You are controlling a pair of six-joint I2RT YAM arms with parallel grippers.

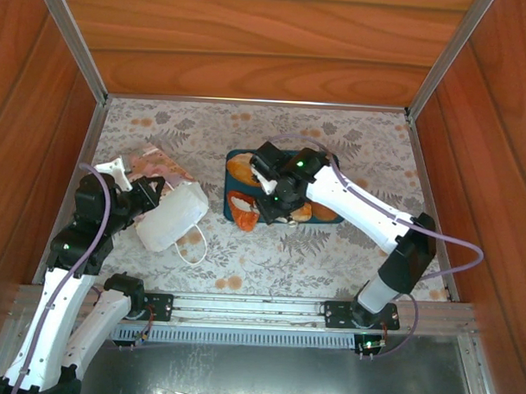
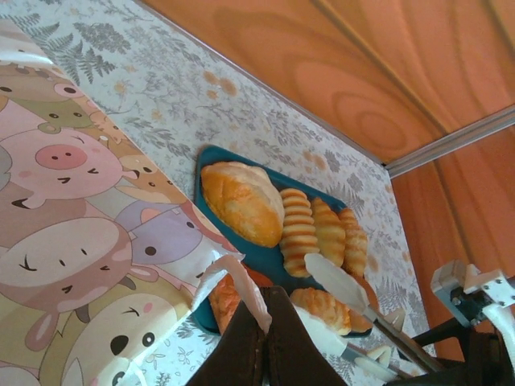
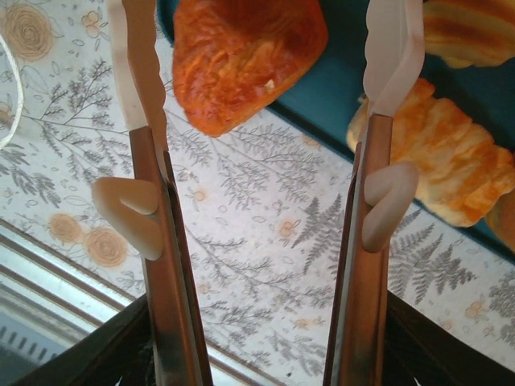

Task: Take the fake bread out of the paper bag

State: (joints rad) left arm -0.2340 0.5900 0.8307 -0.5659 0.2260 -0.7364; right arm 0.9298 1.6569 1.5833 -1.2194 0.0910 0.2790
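Observation:
The paper bag (image 1: 172, 215) lies tipped on its side at the left, its cartoon-animal face (image 2: 72, 241) close to the left wrist camera. My left gripper (image 1: 149, 198) (image 2: 269, 299) is shut on a strip of the bag's white edge (image 2: 241, 281). Several pieces of fake bread lie on a teal tray (image 1: 231, 184) (image 2: 265, 259): an oval loaf (image 2: 241, 201), a ridged roll (image 2: 299, 229) and croissants (image 2: 331, 232). My right gripper (image 1: 265, 197) (image 3: 265, 36) stands open well above the tray's near edge. An orange croissant (image 3: 245, 56) lies on the tray beyond its tips, not gripped.
Wooden walls close in the patterned tablecloth (image 1: 334, 139) on three sides. A metal rail (image 1: 242, 309) runs along the near edge. The bag's cord handle (image 1: 192, 251) trails toward the front. Another pastry (image 3: 451, 161) lies right of my right fingers.

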